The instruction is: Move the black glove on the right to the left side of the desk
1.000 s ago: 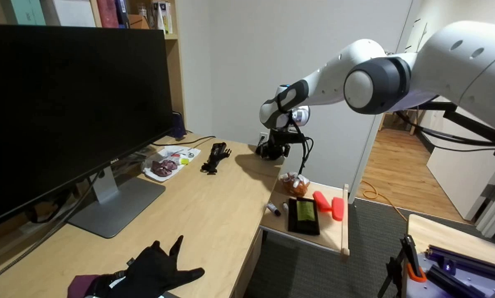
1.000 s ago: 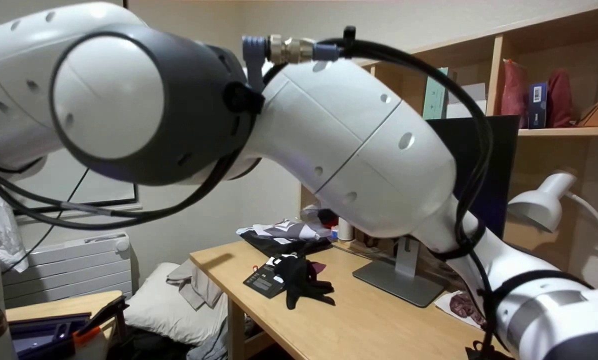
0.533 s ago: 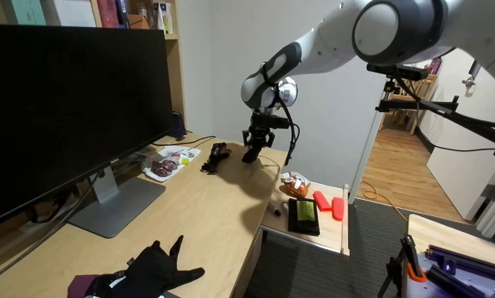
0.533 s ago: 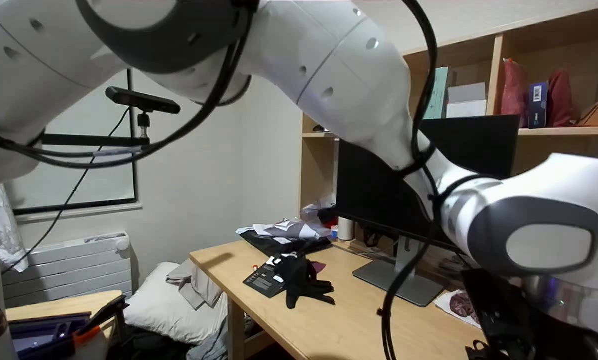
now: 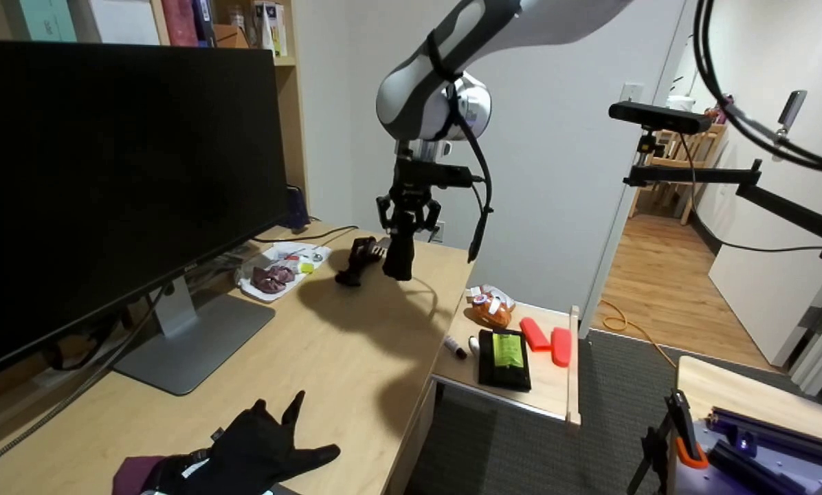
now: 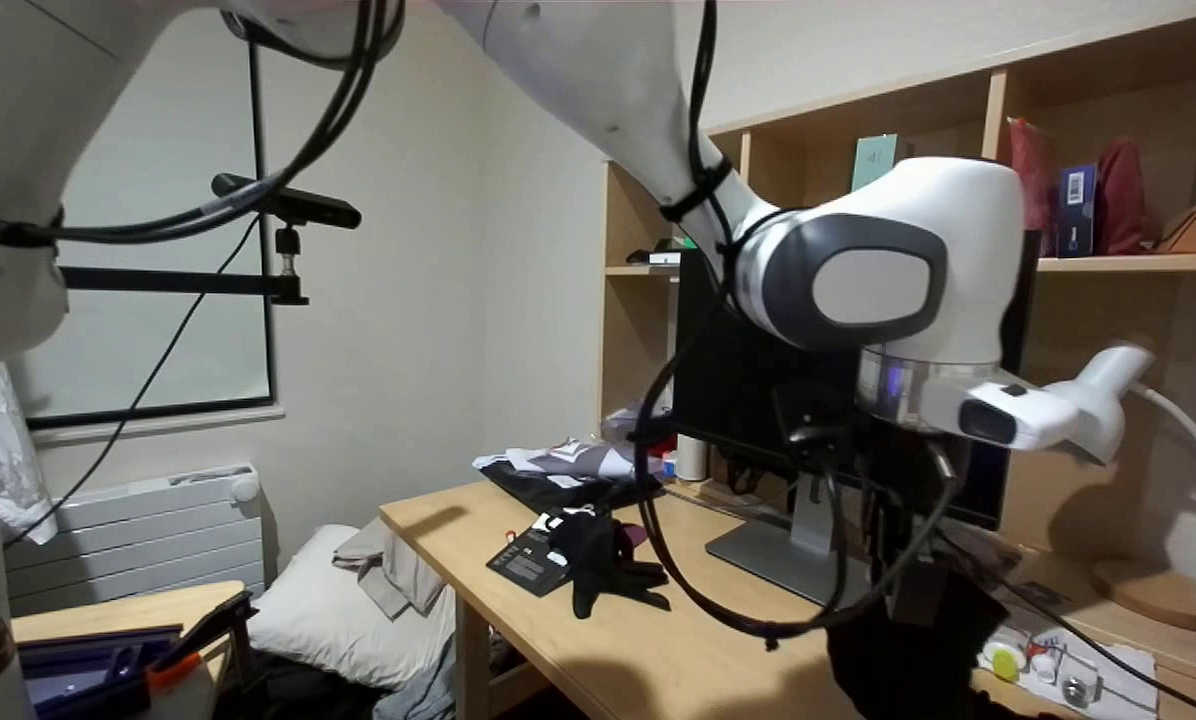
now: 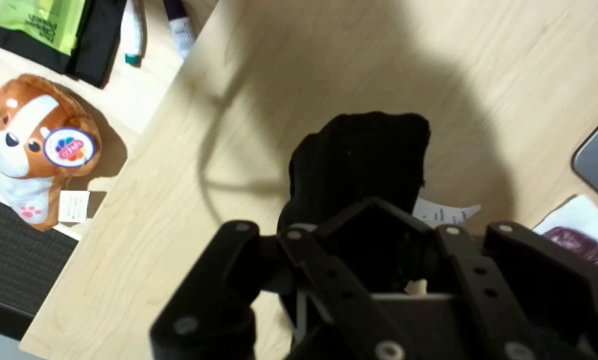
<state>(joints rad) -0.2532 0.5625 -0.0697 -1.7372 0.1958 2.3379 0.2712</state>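
My gripper [image 5: 404, 218] is shut on the black glove [image 5: 399, 258], which hangs in the air over the far part of the desk [image 5: 308, 344]. In the wrist view the finger linkages converge, and the gripper [image 7: 373, 206] covers the upper part of the glove [image 7: 361, 160]; a white tag sticks out beside it. An exterior view has the glove [image 6: 918, 650] dark below the wrist, its outline partly merged with the gripper. A larger black glove with splayed fingers [image 5: 253, 440] lies on the near part of the desk.
A slim black item [image 5: 360, 261] lies close beside the hanging glove. The monitor [image 5: 129, 172] stands along the desk's back, with a white tray [image 5: 294, 247] past its base. A lower side table bears a plush dog [image 5: 491, 307] and a black pouch [image 5: 507, 361].
My gripper has carried the glove leftward in both exterior views, away from the desk's far end. The arm has swung with it, and the other glove has stayed in place.
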